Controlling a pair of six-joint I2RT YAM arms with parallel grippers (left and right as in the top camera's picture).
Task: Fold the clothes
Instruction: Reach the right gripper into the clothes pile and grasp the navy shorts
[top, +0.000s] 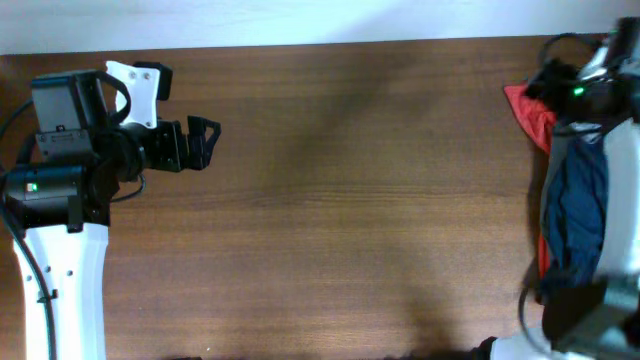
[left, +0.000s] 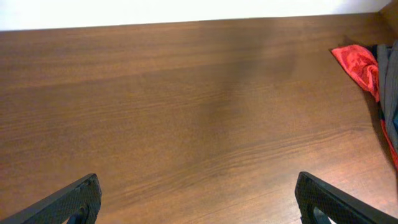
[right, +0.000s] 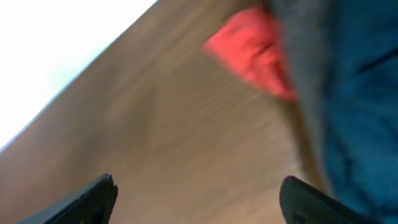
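Note:
The dark navy blue shorts (top: 580, 210) lie bunched in a pile at the table's far right edge, partly under my right arm. In the blurred right wrist view they fill the right side (right: 360, 118). Only a blue sliver shows in the left wrist view (left: 395, 124). My right gripper (right: 196, 186) is open and empty above bare table, just left of the pile. My left gripper (top: 203, 143) is open and empty at the far left, well away from the shorts; its jaws (left: 199, 190) frame bare wood.
A red cloth (top: 532, 112) lies at the pile's far end, also in the left wrist view (left: 359, 62) and the right wrist view (right: 252, 53). A grey garment (left: 388, 74) lies beside the shorts. The brown wooden table (top: 360, 200) spans the view.

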